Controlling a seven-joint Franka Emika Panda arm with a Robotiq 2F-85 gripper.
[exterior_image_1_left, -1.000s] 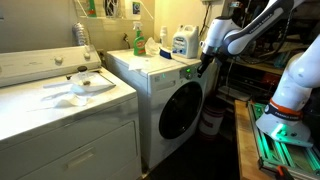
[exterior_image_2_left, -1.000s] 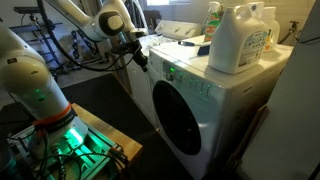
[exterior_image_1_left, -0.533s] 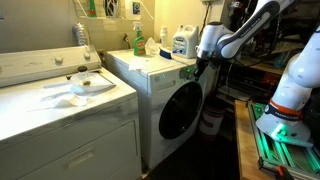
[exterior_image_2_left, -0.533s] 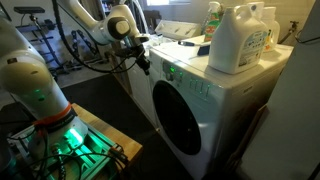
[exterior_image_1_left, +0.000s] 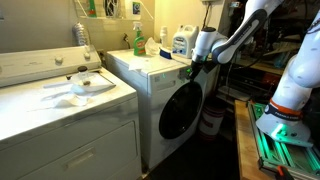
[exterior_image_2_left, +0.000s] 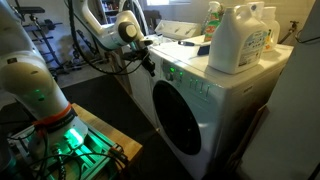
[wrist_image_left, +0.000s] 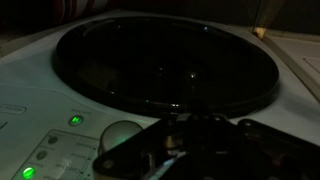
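Now hovering with the dark robot hand (exterior_image_1_left: 193, 68) (exterior_image_2_left: 150, 62) just beside the upper front corner of the white front-loading washing machine (exterior_image_1_left: 165, 95) (exterior_image_2_left: 205, 110), close to its grey control strip (exterior_image_2_left: 185, 78). Apparently holding nothing. The fingers stand shut, dark in the wrist view. Looking there onto the round dark glass door (wrist_image_left: 165, 60) and the small green lamps (wrist_image_left: 75, 120). Probably the approach step, contact not certain. Next calls for a slow, short, well-aimed move toward the strip, staying away from the large white detergent jug (exterior_image_2_left: 238, 40) further back.
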